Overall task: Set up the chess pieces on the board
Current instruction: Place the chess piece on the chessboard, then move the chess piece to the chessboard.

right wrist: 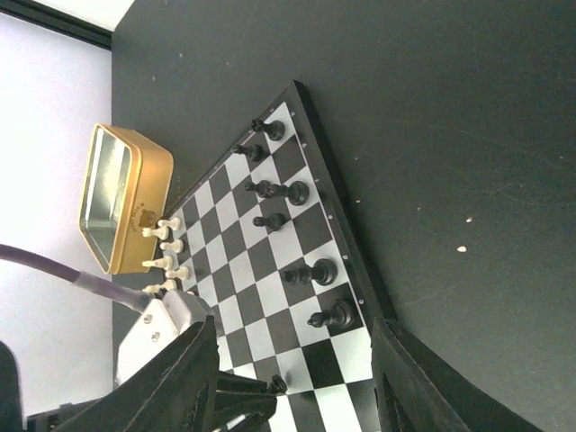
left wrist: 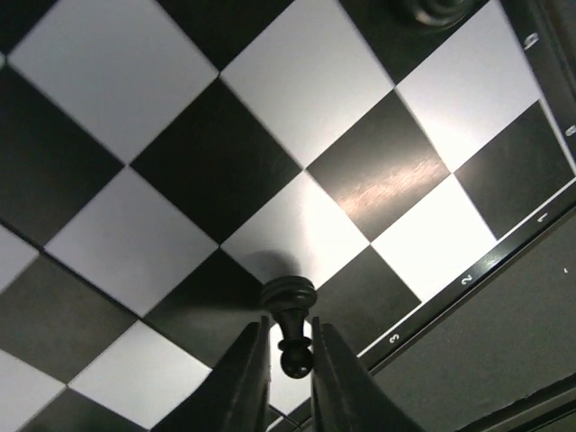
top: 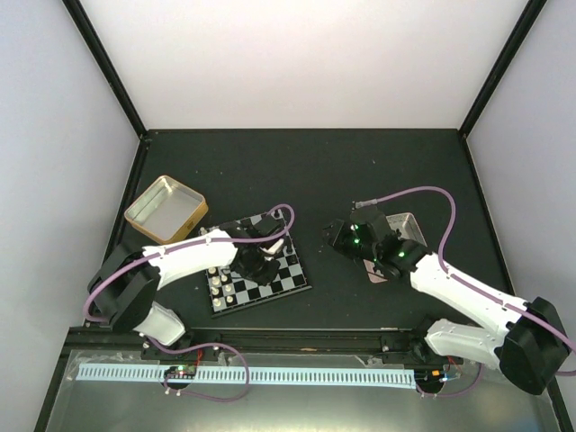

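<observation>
Placing: left gripper (left wrist: 290, 364) pinches black pawn (left wrist: 290, 306), lower centre, over board (left wrist: 180, 162).
Next: probably settle on square, release.
Right gripper (right wrist: 293, 346): spread, empty.

Gold square tin (top: 166, 207), open, left on dark table (top: 315, 166); pink-rimmed tin (top: 410, 224) right, partly hidden.

Left fingers (left wrist: 239, 385) pinch close together; right fingers (right wrist: 423, 382) spread wide apart.
</observation>
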`<state>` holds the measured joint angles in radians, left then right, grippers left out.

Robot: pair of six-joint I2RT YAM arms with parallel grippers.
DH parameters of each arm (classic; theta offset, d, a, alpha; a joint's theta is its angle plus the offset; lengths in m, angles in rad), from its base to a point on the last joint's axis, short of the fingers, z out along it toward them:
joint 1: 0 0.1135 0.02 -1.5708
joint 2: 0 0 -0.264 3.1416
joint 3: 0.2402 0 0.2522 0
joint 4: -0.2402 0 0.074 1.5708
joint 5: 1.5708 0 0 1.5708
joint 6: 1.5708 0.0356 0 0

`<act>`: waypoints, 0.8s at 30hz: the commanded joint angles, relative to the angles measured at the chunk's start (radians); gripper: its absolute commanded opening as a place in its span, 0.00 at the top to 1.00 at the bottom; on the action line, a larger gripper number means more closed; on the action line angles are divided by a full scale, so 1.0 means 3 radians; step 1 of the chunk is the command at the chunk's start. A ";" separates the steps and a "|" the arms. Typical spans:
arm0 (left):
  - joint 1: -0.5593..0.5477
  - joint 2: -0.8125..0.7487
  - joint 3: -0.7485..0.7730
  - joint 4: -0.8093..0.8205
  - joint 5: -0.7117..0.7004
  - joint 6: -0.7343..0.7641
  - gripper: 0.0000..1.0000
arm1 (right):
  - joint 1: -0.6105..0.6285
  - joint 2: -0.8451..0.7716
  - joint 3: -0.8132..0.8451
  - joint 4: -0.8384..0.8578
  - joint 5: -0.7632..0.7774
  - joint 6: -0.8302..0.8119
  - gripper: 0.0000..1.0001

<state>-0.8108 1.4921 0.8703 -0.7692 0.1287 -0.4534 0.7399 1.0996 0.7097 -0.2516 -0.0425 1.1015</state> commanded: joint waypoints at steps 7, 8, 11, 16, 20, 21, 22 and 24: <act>0.0039 0.0052 0.0202 -0.0076 -0.0030 0.0000 0.78 | -0.0011 -0.0031 -0.0167 0.0097 -0.0068 -0.0031 0.52; 0.0039 0.0048 0.0192 -0.0064 -0.0030 -0.0005 0.78 | -0.0013 -0.0034 -0.0167 0.0093 -0.0074 -0.0037 0.52; 0.0037 0.0042 0.0157 -0.0021 0.0019 -0.0009 0.79 | -0.0010 -0.0050 -0.0171 0.0082 -0.0060 -0.0051 0.52; 0.0034 0.0056 0.0101 0.0084 0.0133 0.0007 0.80 | -0.0007 -0.0075 -0.0192 0.0065 -0.0028 -0.0044 0.52; 0.0037 0.0109 0.0105 0.0136 0.0126 0.0003 0.89 | -0.0007 -0.0093 -0.0198 0.0047 -0.0010 -0.0041 0.52; 0.0036 0.0124 0.0108 0.0138 0.0113 0.0003 0.91 | -0.0009 -0.0098 -0.0199 0.0039 -0.0004 -0.0041 0.52; 0.0038 0.0133 0.0108 0.0132 0.0097 0.0002 0.93 | -0.0007 -0.0109 -0.0202 0.0031 0.0005 -0.0039 0.52; 0.0037 0.0154 0.0106 0.0134 0.0046 -0.0002 0.96 | -0.0008 -0.0134 -0.0203 0.0017 0.0028 -0.0041 0.52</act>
<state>-0.8040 1.5143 0.8993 -0.7479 0.1471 -0.4488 0.7395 1.0878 0.6586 -0.2481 -0.0620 1.1011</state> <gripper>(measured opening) 0.065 0.483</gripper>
